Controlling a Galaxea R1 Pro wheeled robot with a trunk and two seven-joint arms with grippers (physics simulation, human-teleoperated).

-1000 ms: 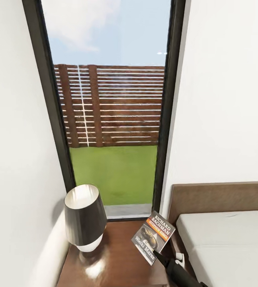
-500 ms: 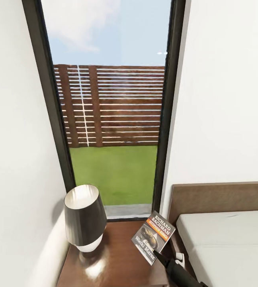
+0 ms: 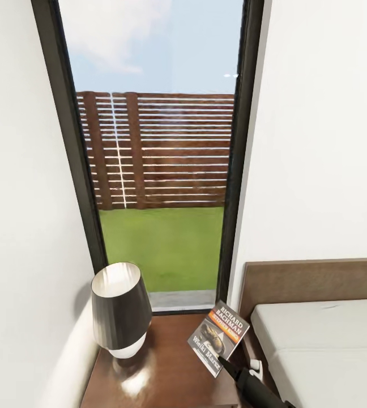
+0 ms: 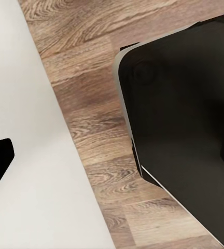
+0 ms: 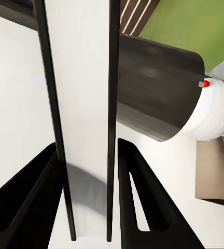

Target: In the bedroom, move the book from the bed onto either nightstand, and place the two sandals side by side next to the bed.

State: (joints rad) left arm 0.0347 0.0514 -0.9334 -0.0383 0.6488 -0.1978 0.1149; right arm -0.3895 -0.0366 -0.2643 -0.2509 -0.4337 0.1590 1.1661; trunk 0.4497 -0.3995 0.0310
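Right gripper (image 3: pixel 224 358) pinching book (image 3: pixel 218 337) by lower corner, book tilted above nightstand (image 3: pixel 166 368), between lamp (image 3: pixel 121 309) and bed (image 3: pixel 325 334). Nothing shifted in last second: hold steady, release not yet made.

Left wrist: wood-plank floor (image 4: pixel 86 88), dark robot body; left gripper state unclear.

Right wrist: fingers (image 5: pixel 138 202) clamp book (image 5: pixel 81 104) edge-on, lamp (image 5: pixel 164 93) just beyond.

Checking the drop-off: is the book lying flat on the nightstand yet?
No. The book is tilted up above the nightstand, pinched edge-on in the right pincer.
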